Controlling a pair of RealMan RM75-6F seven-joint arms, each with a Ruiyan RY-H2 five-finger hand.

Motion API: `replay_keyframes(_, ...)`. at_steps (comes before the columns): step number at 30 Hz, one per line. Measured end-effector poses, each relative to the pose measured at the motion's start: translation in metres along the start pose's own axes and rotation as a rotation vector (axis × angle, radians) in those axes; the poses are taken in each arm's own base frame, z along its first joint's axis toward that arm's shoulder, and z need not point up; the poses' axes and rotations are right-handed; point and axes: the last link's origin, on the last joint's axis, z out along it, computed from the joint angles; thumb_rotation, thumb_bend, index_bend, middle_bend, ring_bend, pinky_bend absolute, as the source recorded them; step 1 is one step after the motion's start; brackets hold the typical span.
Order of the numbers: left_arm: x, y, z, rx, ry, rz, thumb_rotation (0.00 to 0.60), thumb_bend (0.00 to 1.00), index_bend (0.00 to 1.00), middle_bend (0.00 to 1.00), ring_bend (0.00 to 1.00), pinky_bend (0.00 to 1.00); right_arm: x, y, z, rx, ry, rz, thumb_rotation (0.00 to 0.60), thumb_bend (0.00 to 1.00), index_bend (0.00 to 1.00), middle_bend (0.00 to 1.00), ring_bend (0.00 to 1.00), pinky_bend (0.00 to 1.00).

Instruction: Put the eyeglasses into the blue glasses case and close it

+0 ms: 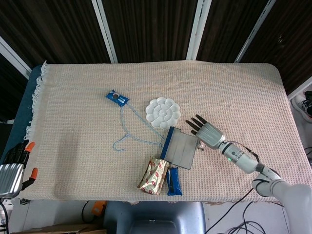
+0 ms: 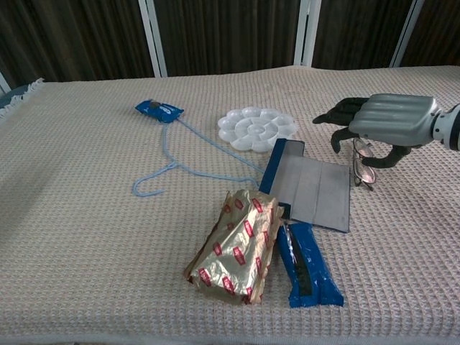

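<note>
Tablecloth (image 2: 86,237) scene: right hand (image 2: 381,126) holds eyeglasses (image 2: 361,164); labels unreadable.

Table (image 1: 73,97) under beige woven cloth, bearing case (image 2: 310,188) and palette (image 2: 256,128) left of the fingers (image 2: 343,113), then gold packet (image 2: 237,244), blue packet (image 2: 307,266), blue clothes hanger, small pouch (image 2: 159,110)

The tablecloth (image 2: 86,237) is beige with a fine waffle weave, white fringe at the left edge. At centre, the glasses case (image 2: 310,188) shows a grey inner face edged in dark blue. Above it sits a white flower-shaped palette (image 2: 256,128). A light blue clothes hanger reaches to a blue snack packet (image 2: 159,110) at upper left. Lower centre — a gold wrapper (image 2: 236,248) with red labels, beside a blue wrapper (image 2: 310,267). The right hand (image 2: 381,126) is silver-grey with black fingers (image 2: 338,113); the eyeglasses (image 2: 363,164) under it have dark rims.
</note>
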Motion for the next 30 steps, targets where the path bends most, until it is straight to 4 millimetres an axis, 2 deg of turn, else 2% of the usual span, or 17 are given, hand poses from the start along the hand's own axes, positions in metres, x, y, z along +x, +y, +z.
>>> replay_keyframes(16,0.001,0.000,-0.001,0.001,0.008,-0.001,0.600,0.43,0.00,0.00,0.00,0.13,-0.014,0.010,-0.009,-0.043,-0.100,-0.015,0.600,0.53,0.47,0.00,0.00,0.00)
replay_keyframes(26,0.001,0.001,-0.001,-0.002,0.006,-0.002,0.600,0.43,0.00,0.00,0.00,0.13,-0.020,0.015,-0.024,-0.077,-0.135,0.007,0.600,0.53,0.46,0.00,0.00,0.00)
replay_keyframes(30,0.001,0.001,-0.001,-0.003,0.004,-0.002,0.600,0.43,0.00,0.00,0.00,0.13,-0.020,0.014,-0.029,-0.081,-0.135,0.021,0.600,0.48,0.48,0.00,0.00,0.00)
